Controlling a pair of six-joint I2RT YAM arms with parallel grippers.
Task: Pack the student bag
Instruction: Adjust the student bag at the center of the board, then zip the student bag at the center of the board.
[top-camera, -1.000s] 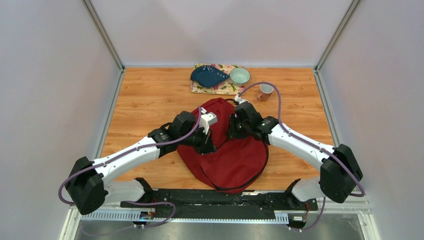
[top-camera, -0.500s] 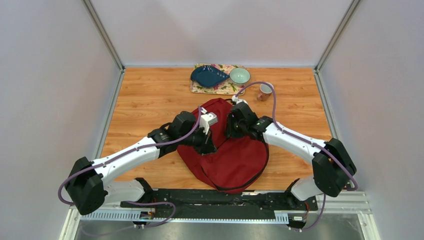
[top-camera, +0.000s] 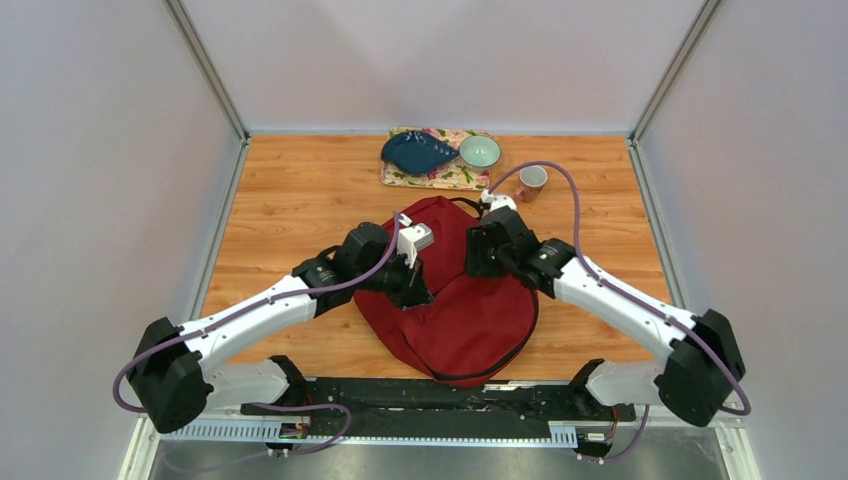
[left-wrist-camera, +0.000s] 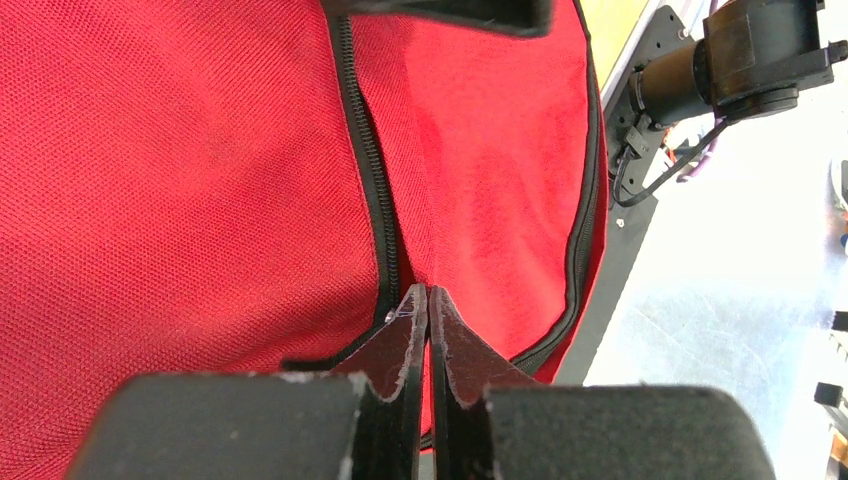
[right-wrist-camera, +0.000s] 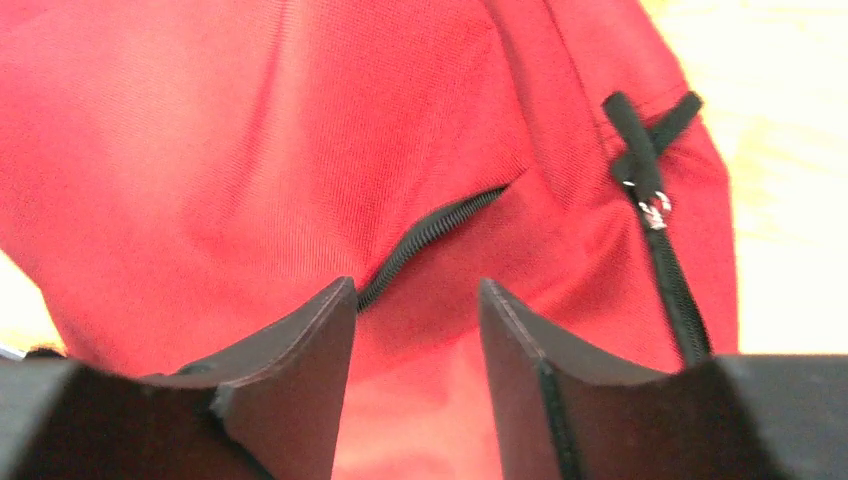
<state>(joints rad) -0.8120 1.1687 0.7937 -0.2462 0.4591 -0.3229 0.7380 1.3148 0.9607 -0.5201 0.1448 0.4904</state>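
The student bag (top-camera: 470, 320), a dark red backpack with black zippers, lies flat in the middle of the table. My left gripper (top-camera: 418, 295) rests on its left part. In the left wrist view the left gripper (left-wrist-camera: 428, 292) is shut at the end of a black zipper (left-wrist-camera: 365, 150) on the bag (left-wrist-camera: 200, 150), pinching it there. My right gripper (top-camera: 474, 264) is over the bag's upper middle. In the right wrist view the right gripper (right-wrist-camera: 415, 290) is open and empty just above the red fabric (right-wrist-camera: 300, 120), beside a short zipper (right-wrist-camera: 430, 235). A zipper pull (right-wrist-camera: 655, 210) lies to its right.
A floral mat (top-camera: 440, 177) at the back of the table carries a dark blue dish (top-camera: 415, 152) and a pale green bowl (top-camera: 480, 151). A pink mug (top-camera: 531, 181) stands to the right of the mat. Grey walls close in three sides.
My right arm has swung its elbow out to the right and its gripper has shifted slightly right over the bag. The left arm and the bag have not moved.
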